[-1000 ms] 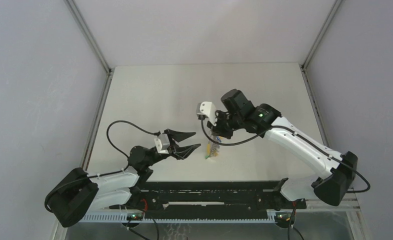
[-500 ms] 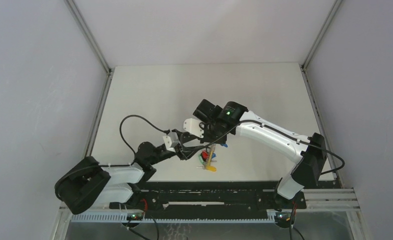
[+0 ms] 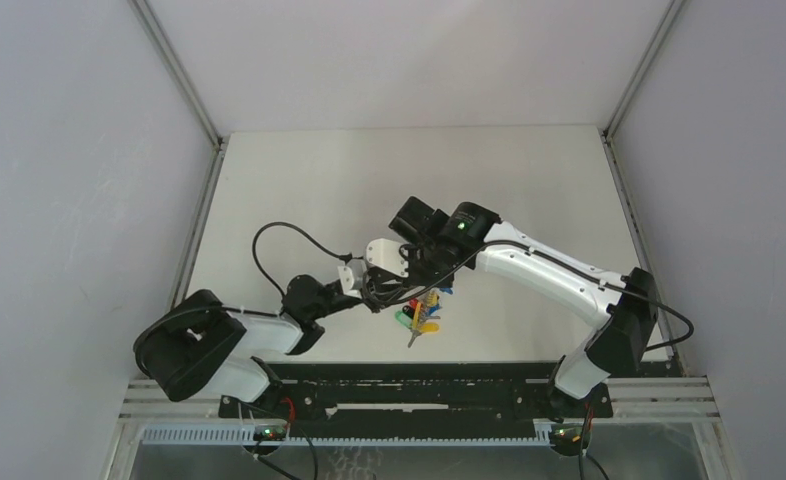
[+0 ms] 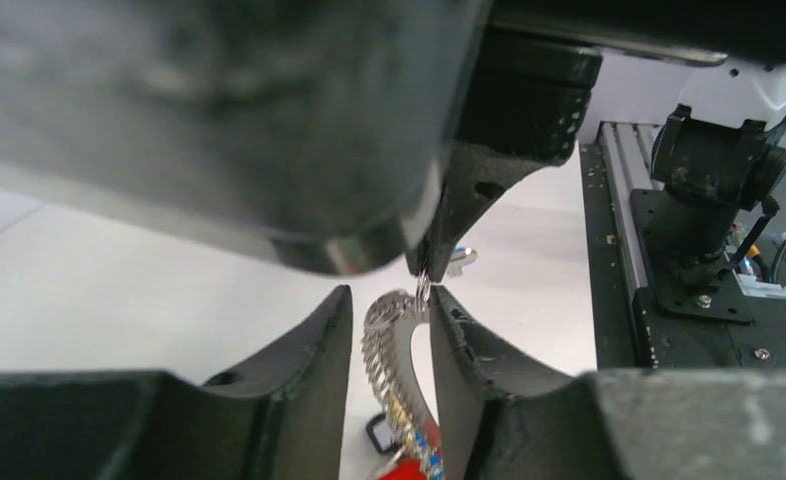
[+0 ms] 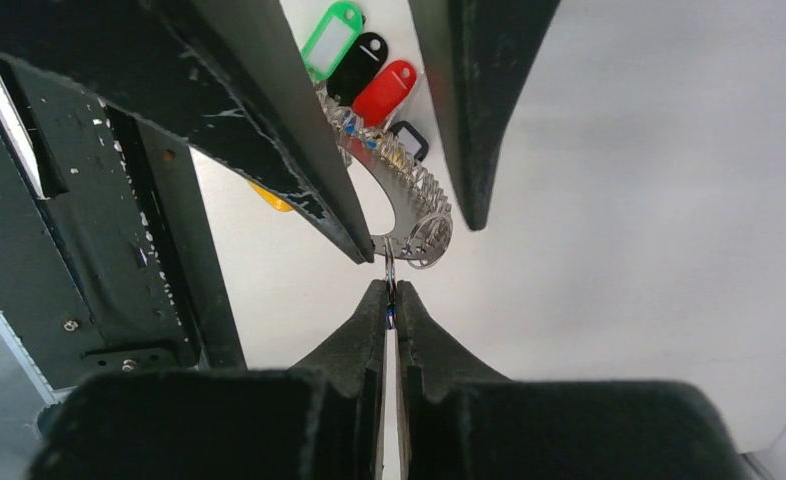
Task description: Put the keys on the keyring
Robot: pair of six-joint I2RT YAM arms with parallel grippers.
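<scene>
The right gripper point(image 5: 390, 292) is pinching the keyring point(image 5: 424, 215) by its end; the left gripper point(image 4: 392, 300), jaws apart, is straddling it and likely needs to clamp next.

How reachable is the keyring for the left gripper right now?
Probably yes: the keyring hangs from the shut right gripper, between the open fingers of the left gripper, with nothing in the way.

r fingers point(image 5: 357, 340) pinch keyring point(image 5: 417, 200) end; l fingers point(image 5: 269, 130) flank it; green, black, red keys point(image 5: 384, 92) behind.
</scene>
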